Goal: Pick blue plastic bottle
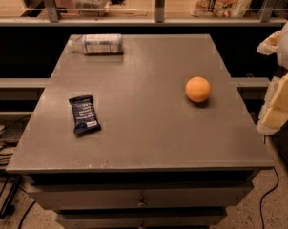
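My hand (280, 104) is hanging off the counter's (144, 132) right edge (how open, I cannot tell); it points mostly down, far from the lying blue plastic bottle's (97, 44) body.

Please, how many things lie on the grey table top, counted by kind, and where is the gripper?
blue plastic bottle: 1 (on its side, far left corner)
navy snack bar wrapper: 1
orange ball: 1
Total: 3
The gripper is at the right edge of the view, beside the table, apart from all three.
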Robot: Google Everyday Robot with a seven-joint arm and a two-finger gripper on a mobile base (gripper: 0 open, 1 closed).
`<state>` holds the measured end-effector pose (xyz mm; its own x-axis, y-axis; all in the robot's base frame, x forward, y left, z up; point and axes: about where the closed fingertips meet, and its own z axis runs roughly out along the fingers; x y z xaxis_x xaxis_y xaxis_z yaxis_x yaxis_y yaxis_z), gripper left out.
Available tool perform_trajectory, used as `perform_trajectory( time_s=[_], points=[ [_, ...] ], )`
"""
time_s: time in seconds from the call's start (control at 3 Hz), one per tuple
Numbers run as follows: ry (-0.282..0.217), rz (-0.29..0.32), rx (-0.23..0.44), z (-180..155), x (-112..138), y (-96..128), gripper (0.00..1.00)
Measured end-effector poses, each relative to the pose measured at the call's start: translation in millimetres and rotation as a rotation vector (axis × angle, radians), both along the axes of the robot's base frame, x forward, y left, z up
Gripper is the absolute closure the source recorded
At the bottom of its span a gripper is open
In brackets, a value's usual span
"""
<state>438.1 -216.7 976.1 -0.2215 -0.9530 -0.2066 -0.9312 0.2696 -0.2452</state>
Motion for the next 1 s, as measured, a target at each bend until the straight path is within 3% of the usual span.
perform_trajectory(
  time_s=[0.33, 0.67, 1.0],
  points=[
    [-0.01, -0.001, 0.006, 2.1, 1.4, 0.1, 0.0],
    [-0.05, 0.007, 0.095, 7.1, 13.7, 1.3, 0.0],
    [-0.13, 0.033, 0.27, 13.9, 45.8, 3.5, 0.0]
  ],
)
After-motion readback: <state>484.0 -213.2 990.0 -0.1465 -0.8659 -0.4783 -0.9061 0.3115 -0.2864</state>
